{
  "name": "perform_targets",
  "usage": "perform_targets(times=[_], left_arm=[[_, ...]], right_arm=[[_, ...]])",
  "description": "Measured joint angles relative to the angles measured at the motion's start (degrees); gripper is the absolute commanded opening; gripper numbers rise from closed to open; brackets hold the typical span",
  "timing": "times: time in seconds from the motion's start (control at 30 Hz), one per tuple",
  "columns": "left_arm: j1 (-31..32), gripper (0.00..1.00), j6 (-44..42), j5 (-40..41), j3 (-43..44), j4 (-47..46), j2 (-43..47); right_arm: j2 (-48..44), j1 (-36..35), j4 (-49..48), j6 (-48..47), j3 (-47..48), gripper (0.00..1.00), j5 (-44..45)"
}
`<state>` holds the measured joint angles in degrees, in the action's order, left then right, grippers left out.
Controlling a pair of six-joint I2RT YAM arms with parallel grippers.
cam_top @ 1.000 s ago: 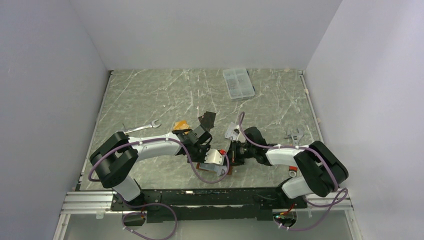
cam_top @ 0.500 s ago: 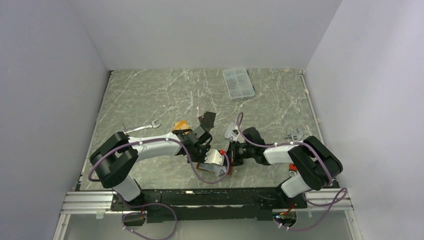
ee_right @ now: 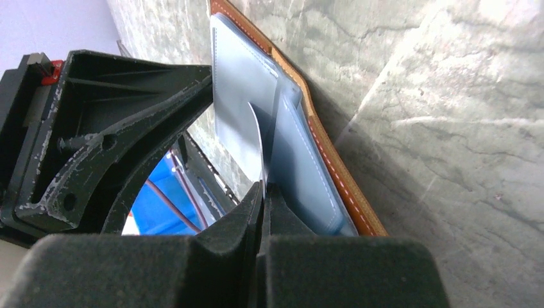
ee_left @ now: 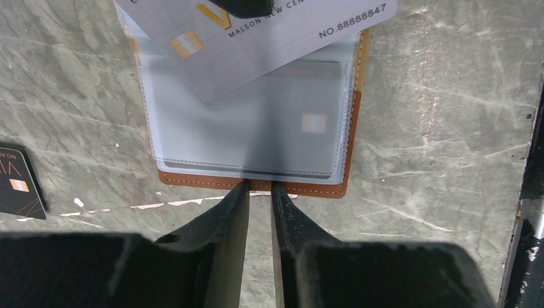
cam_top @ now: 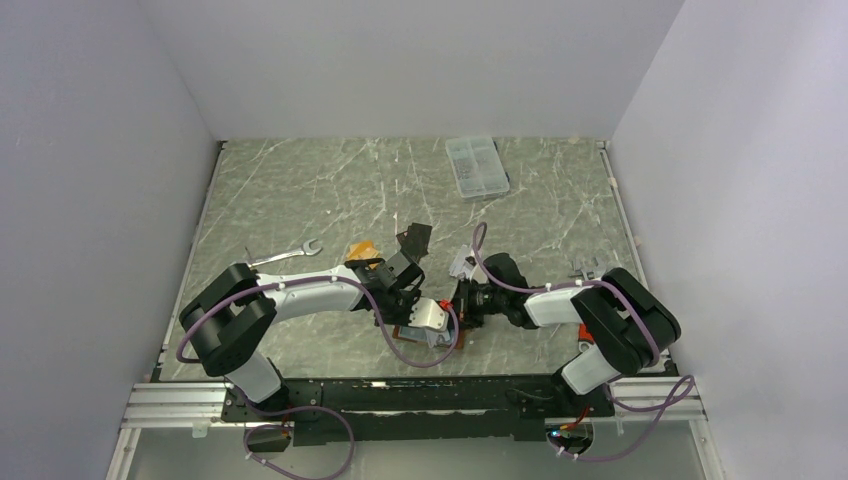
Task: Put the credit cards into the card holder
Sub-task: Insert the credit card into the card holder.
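Note:
The brown card holder (ee_left: 256, 187) lies open on the table, pale pockets up; it also shows in the top view (cam_top: 407, 334) and the right wrist view (ee_right: 333, 176). My right gripper (ee_right: 263, 187) is shut on the silver-grey card (ee_left: 269, 38), which it holds edge-on (ee_right: 256, 138) with its lower edge above the pockets. My left gripper (ee_left: 260, 187) is nearly shut, with its tips on the holder's left edge and nothing between them. The black card (cam_top: 415, 238) and the orange-tan card (cam_top: 362, 248) lie just behind the grippers; the black card also shows in the left wrist view (ee_left: 19, 183).
A wrench (cam_top: 285, 255) lies left of the cards. A clear compartment box (cam_top: 477, 165) stands at the back. A small metal tool (cam_top: 588, 268) lies by the right arm. The two grippers (cam_top: 440, 305) meet close together over the holder.
The right arm has shifted slightly left and folded in a little, bringing the silver-grey card closer over the holder. The left arm has not moved.

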<state>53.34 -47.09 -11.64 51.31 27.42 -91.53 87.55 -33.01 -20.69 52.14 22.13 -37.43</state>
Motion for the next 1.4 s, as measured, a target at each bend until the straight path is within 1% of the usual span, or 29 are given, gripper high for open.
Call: perform_targets(times=[0.5, 0.67, 0.8, 1.4], left_arm=[[0.07, 0.23, 0.0, -0.02, -0.22, -0.15, 0.07], [0.09, 0.22, 0.0, -0.04, -0.28, -0.2, 0.09], [0.11, 0.22, 0.0, -0.04, -0.28, -0.2, 0.09], [0.11, 0.21, 0.0, -0.04, -0.28, -0.11, 0.09]], right_arm=[[-0.42, 0.02, 0.07, 1.07, 0.22, 0.0, 2.58], [-4.48, 0.96, 3.08, -0.42, -0.55, 0.0, 3.13], [-6.03, 1.33, 3.96, -0.72, -2.21, 0.0, 2.84], [-3.74, 1.49, 0.48, -0.48, -2.54, 0.0, 0.11]])
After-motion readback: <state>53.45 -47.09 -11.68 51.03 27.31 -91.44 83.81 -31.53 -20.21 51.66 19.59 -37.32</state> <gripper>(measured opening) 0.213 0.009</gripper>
